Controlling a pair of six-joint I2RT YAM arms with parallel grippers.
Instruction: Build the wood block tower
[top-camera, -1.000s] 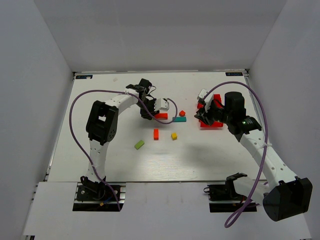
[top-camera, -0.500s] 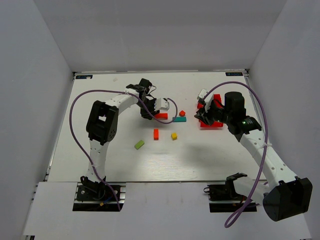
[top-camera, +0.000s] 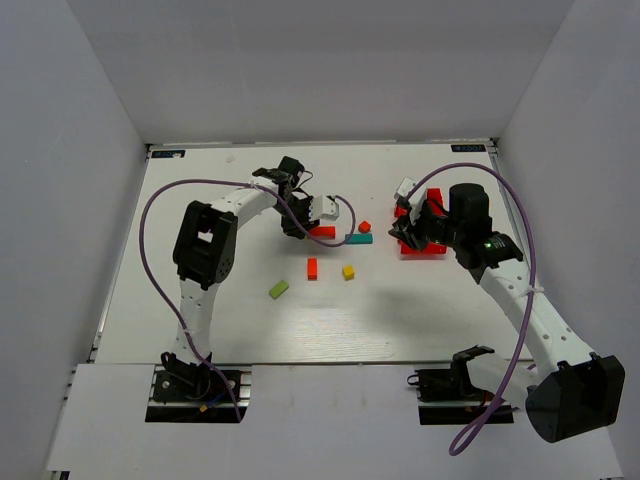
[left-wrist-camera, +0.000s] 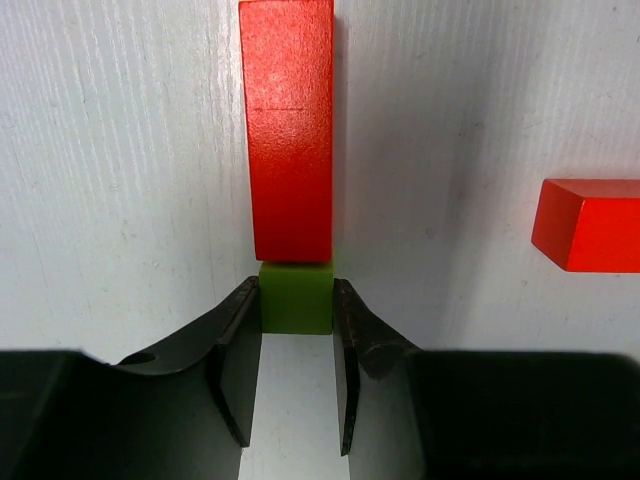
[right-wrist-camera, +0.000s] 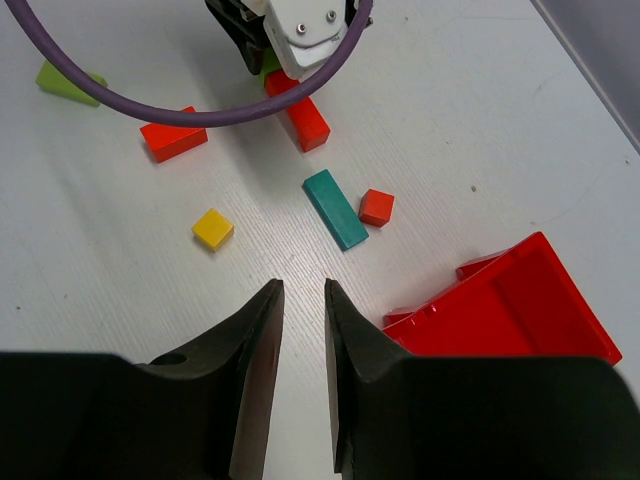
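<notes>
Wood block tower has no second layer yet. Nothing has shifted in the last second and both arms hold still, so the build looks paused mid-placement. A lime block (top-camera: 278, 289) lies to the near left of the long red bar (top-camera: 323, 232), with an orange bar (top-camera: 312, 268) and a yellow cube (top-camera: 348, 271) on its near side. At the bar's end, the left gripper (left-wrist-camera: 297, 312) is clamped on a green cube (left-wrist-camera: 295, 292) that touches it. Right of the bar come a teal bar (top-camera: 359, 239) and a small red cube (top-camera: 365, 226). Further right is the right gripper (right-wrist-camera: 300, 330), fingers slightly apart and empty, beside the red bin (top-camera: 432, 247).
</notes>
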